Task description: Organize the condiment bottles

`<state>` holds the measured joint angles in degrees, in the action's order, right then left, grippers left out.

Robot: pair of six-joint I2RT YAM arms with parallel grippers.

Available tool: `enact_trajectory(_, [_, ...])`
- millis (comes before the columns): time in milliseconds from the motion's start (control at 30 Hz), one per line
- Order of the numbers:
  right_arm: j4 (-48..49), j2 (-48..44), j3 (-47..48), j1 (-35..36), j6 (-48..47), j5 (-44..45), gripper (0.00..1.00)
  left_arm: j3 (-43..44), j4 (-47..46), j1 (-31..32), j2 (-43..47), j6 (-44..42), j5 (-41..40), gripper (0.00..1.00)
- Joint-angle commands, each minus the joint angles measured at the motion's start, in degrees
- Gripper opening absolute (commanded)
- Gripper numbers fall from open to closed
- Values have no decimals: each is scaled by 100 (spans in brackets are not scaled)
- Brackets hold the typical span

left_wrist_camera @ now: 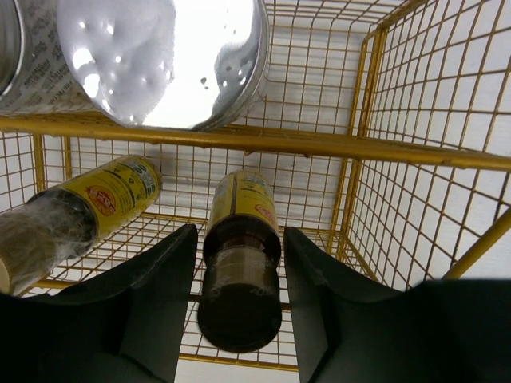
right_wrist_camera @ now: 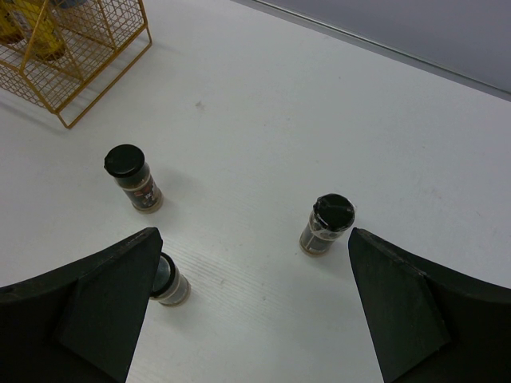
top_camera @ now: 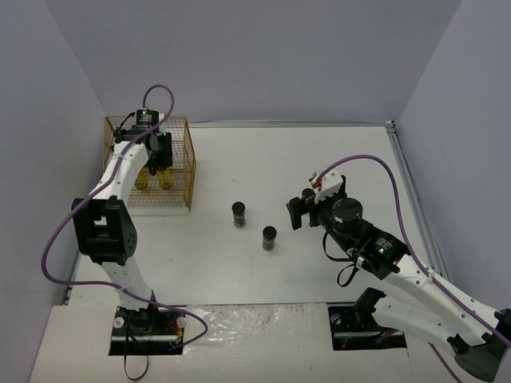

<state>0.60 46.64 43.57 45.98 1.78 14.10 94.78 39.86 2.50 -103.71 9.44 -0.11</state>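
Observation:
Inside the yellow wire basket [top_camera: 189,163] my left gripper [top_camera: 158,152] reaches down from above. Its jaws sit close on either side of the brown cap of a slim yellow bottle [left_wrist_camera: 242,231] that stands upright on the basket floor. A second yellow bottle [left_wrist_camera: 96,199] stands just left of it, and both bottles [top_camera: 164,179] show under the arm from above. Two pale jars with silver lids [left_wrist_camera: 172,60] stand behind them. My right gripper [right_wrist_camera: 254,239] hangs open over the table. Three short dark jars stand below it: one far left [right_wrist_camera: 134,177], one by the right finger [right_wrist_camera: 327,225], one half hidden behind the left finger [right_wrist_camera: 172,283].
The basket [left_wrist_camera: 415,159] stands at the table's far left, near the left wall. Seen from above, two dark jars [top_camera: 239,213] [top_camera: 269,238] stand mid-table, left of the right gripper [top_camera: 299,209]. Walls close in on the left, back and right.

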Motion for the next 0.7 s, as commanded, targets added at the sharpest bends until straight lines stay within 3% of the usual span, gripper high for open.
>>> enact_trajectory(0, [358, -28, 20, -18, 68, -26, 100, 243, -511, -44, 534, 27, -95, 47])
enact_trajectory(167, [354, -40, 37, -19, 59, -39, 100, 339, -321, -48, 638, 49, -59, 63])
enact_trajectory(433, [345, -177, 46, -19, 59, -17, 100, 620, 599, 80, 1514, 265, 280, 77])
enact_trajectory(667, [345, -303, 72, -18, 42, 14, 100, -305, 649, 1404, 2595, 395, 413, 88])
